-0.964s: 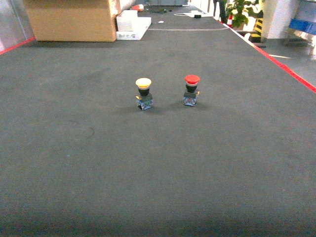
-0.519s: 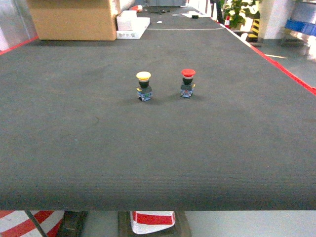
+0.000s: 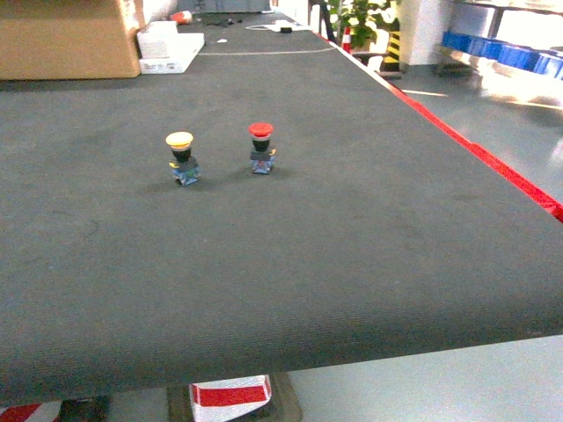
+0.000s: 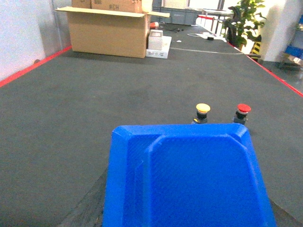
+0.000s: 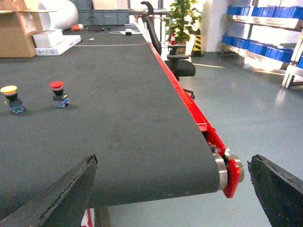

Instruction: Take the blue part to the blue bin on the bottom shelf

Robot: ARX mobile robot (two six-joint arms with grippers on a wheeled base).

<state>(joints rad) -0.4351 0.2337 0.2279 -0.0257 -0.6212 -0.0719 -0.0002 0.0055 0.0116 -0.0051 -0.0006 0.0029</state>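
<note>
While the head camera is looking down over a dark conveyor belt [image 3: 290, 246], two push buttons are standing upright on it, left of the middle: a yellow-capped push button [image 3: 181, 158] on the left and a red-capped push button [image 3: 261, 147] just beside it on the right, apart from each other. Far back on the left a cardboard box [image 3: 62, 40] is sitting with a white box [image 3: 167, 48] next to it. Along the belt's right side a red edge strip [image 3: 475, 154] is running, and blue bins [image 3: 501, 53] are lining a rack far right.

Left wrist view: the left claw is carrying a blue part [image 4: 187, 177], a tray-like plastic piece with a raised rim, filling the lower frame over the belt; its fingers are hidden beneath the part, so I cannot tell how they are set, though the part is sitting between them. Both buttons are showing just beyond its far edge.

Right wrist view: the right claw [image 5: 173, 191] is hanging with its two dark fingers [image 5: 57, 194] spread wide apart and holding nothing, above the belt's end roller [image 5: 220, 170]. An office chair [image 5: 177, 64] is standing beyond the belt edge. The rack's bottom shelf is appearing at the far right, with blue bins on it.
</note>
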